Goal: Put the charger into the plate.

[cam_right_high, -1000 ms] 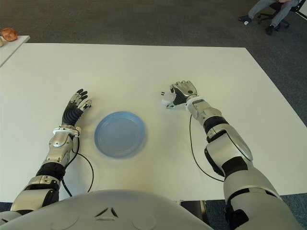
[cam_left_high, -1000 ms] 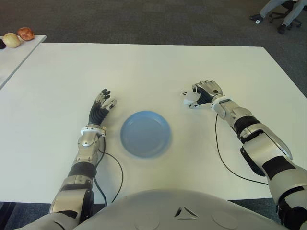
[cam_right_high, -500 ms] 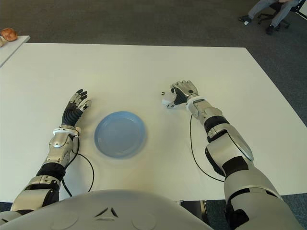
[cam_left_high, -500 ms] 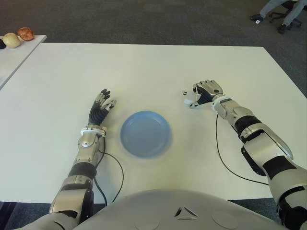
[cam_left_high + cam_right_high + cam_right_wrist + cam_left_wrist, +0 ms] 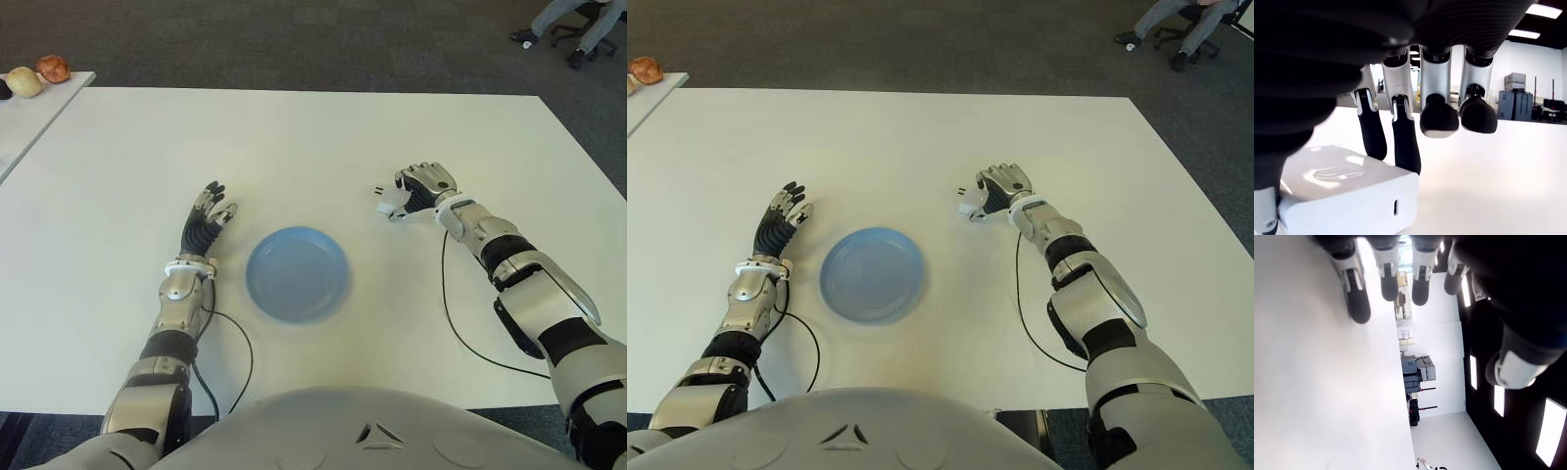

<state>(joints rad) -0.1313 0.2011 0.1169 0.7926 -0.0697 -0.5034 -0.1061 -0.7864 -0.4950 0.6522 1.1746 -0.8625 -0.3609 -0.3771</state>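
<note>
The white charger (image 5: pixel 390 204) lies on the white table (image 5: pixel 294 137), to the right of the blue plate (image 5: pixel 297 273) and about a hand's width from its rim. My right hand (image 5: pixel 404 199) covers it from the right. In the right wrist view the charger (image 5: pixel 1347 196) sits under the palm, two fingertips (image 5: pixel 1400 142) press its far side and the thumb is at its near end. The plate holds nothing. My left hand (image 5: pixel 209 215) shows just left of the plate, palm facing sideways, fingers (image 5: pixel 1386 281) stretched out with nothing in them.
A second table at the far left carries two pieces of fruit (image 5: pixel 37 74). A black cable (image 5: pixel 453 323) trails on the table beside my right forearm. A seated person's legs and an office chair (image 5: pixel 576 24) show on the carpet at the far right.
Hardly anything has moved. My right hand has stayed on the charger with only a tiny shift, and my left hand and the plate are where they were.
</note>
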